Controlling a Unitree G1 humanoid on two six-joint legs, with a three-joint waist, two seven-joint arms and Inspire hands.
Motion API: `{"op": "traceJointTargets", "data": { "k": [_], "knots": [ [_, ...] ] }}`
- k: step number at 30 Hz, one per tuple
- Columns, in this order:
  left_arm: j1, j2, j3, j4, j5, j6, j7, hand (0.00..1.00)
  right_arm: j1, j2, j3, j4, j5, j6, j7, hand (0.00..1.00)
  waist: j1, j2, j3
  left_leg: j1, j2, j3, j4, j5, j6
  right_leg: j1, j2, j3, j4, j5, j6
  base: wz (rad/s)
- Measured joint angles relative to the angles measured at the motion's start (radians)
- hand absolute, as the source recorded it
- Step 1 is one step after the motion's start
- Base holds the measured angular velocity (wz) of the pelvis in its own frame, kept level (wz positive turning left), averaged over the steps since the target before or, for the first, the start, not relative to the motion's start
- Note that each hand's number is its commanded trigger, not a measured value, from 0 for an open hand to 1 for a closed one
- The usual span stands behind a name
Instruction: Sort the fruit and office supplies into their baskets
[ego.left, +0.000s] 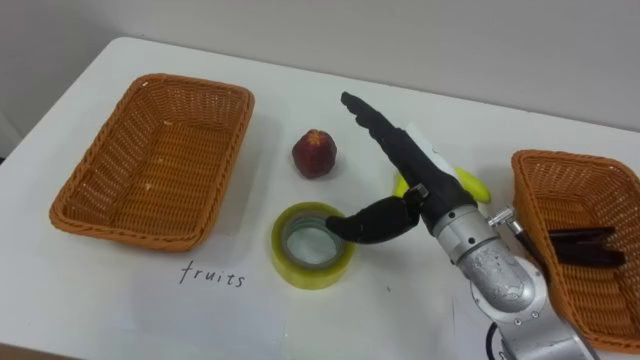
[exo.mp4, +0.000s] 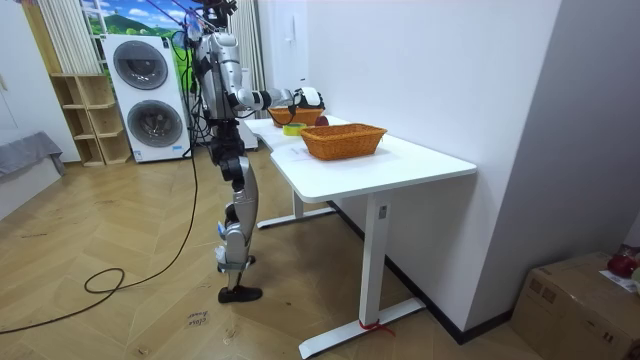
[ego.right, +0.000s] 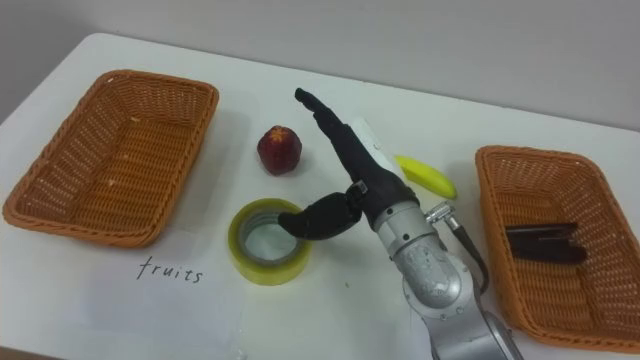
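Left eye view shows the right hand (ego.left: 415, 165) over the yellow tape roll (ego.left: 310, 275), fingers stretched straight, thumb dipping to its rim, nothing gripped. The right basket (ego.left: 600, 300) holds two dark items (ego.left: 585, 245); the fruits basket (ego.left: 130, 235) is empty. The red fruit (ego.left: 314, 153) and banana (ego.left: 470, 184) lie on the table (ego.left: 100, 300), so most sorting seems left.

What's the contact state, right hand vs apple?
Apart. In the left eye view, bare white table shows between the straight fingers of the right hand and the apple; the right eye view shows the same gap.
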Motion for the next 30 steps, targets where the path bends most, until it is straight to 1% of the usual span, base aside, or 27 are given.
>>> {"op": "traceJointTargets", "data": {
  "k": [2, 9, 12, 16, 18, 22, 26, 30],
  "knots": [
    [0.003, 0.0, 0.0, 0.0, 0.0, 0.0, 0.0, 0.0, 0.0, 0.002, 0.009, 0.0, -0.001, 0.0, 0.0, 0.0, 0.0, -0.003, -0.0017, 0.0, 0.0, 0.0, 0.0, 0.0, 0.0, 0.001, 0.0, 0.0, 0.0, 0.0, 0.0, 0.0],
    [0.003, 0.0, 0.0, 0.003, 0.0, 0.0, 0.0, 0.0, 0.0, 0.006, 0.026, 0.011, -0.002, 0.0, 0.0, 0.0, 0.0, -0.004, -0.0002, 0.0, 0.0, 0.0, 0.0, 0.0, 0.0, 0.001, 0.0, 0.0, 0.0, 0.0, 0.0, 0.0],
    [0.003, 0.0, 0.0, 0.019, -0.001, 0.002, -0.001, 0.0, 0.0, 0.015, 0.028, 0.028, -0.001, 0.0, 0.0, 0.0, 0.001, -0.002, 0.0015, 0.0, 0.0, -0.001, -0.001, 0.0, 0.0, 0.001, 0.0, 0.0, 0.0, 0.0, 0.0, 0.0],
    [0.008, -0.001, -0.002, 0.019, -0.001, 0.004, 0.0, 0.0, 0.0, 0.016, 0.047, 0.055, -0.002, 0.002, 0.001, 0.0, 0.002, 0.003, 0.0076, -0.002, 0.0, -0.003, -0.003, 0.0, 0.0, 0.0, 0.0, -0.002, 0.0, 0.0, 0.0, 0.0],
    [0.009, -0.001, -0.002, 0.019, -0.001, 0.004, 0.0, 0.0, 0.0, 0.015, 0.06, 0.055, -0.006, 0.002, 0.001, 0.0, 0.002, 0.005, 0.0088, -0.004, 0.0, -0.003, -0.006, 0.0, 0.0, -0.001, 0.0, -0.003, 0.0, 0.0, 0.0, 0.0],
    [0.008, -0.002, -0.002, 0.018, -0.001, 0.004, 0.003, 0.0, 0.0, 0.016, 0.072, 0.055, -0.022, 0.002, 0.003, 0.0, 0.003, 0.004, 0.008, -0.01, 0.0, -0.013, 0.0, 0.0, 0.0, -0.002, 0.0, -0.016, 0.0, 0.0, 0.0, 0.07],
    [0.011, -0.002, -0.02, 0.018, -0.001, 0.006, 0.02, 0.0, -0.005, 0.01, 0.104, 0.055, -0.04, 0.002, 0.0, 0.0, 0.005, 0.003, 0.0071, -0.01, 0.0, -0.013, 0.001, 0.0, 0.0, -0.002, 0.0, -0.017, -0.001, 0.0, 0.0, 0.01],
    [0.007, -0.002, -0.02, 0.018, -0.001, 0.007, 0.02, 0.0, -0.005, 0.008, 0.122, 0.056, -0.045, 0.002, 0.0, 0.0, 0.005, 0.002, 0.0062, -0.01, 0.0, -0.013, 0.001, 0.0, 0.0, -0.002, 0.0, -0.017, -0.002, 0.0, 0.0, 0.0]
  ]
}}
